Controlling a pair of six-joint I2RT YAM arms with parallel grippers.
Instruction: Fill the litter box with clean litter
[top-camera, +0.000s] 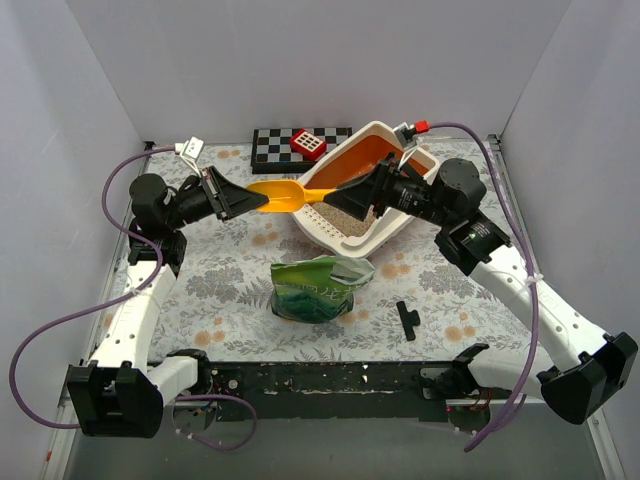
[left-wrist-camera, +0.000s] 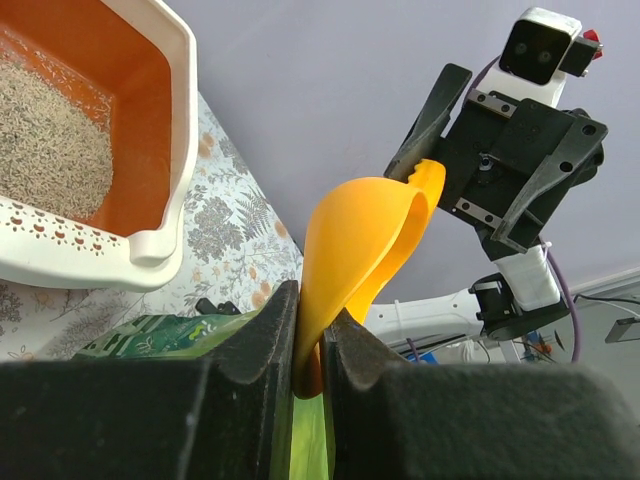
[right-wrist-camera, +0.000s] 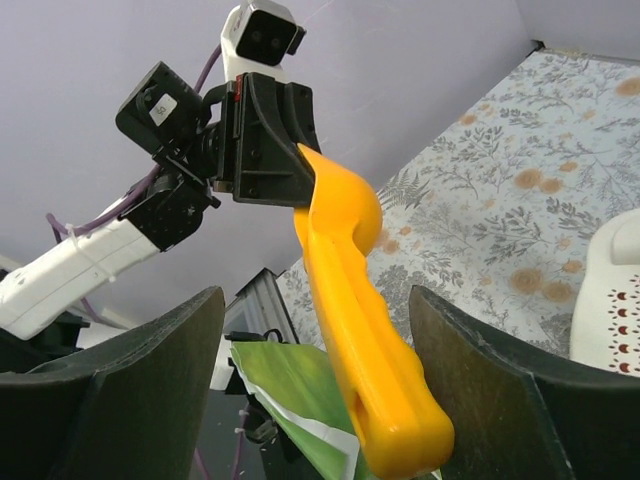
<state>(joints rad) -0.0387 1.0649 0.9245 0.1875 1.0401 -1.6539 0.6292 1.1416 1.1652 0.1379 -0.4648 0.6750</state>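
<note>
The litter box (top-camera: 345, 238), cream rim and orange inner walls, stands tilted at the back right with clean litter (top-camera: 322, 213) on its floor; the left wrist view shows its rim (left-wrist-camera: 185, 120) and the litter (left-wrist-camera: 45, 130). My left gripper (top-camera: 245, 200) is shut on the bowl edge of an orange-yellow scoop (top-camera: 285, 195) (left-wrist-camera: 365, 240), held in the air left of the box. My right gripper (top-camera: 335, 195) is open, its fingers (right-wrist-camera: 480, 370) apart on either side of the scoop's handle (right-wrist-camera: 365, 340) without touching it.
A green bag (top-camera: 318, 288) stands open at mid-table below the scoop. A checkerboard (top-camera: 280, 147) with a red block (top-camera: 309, 145) lies at the back. A small black part (top-camera: 407, 320) lies near the front right.
</note>
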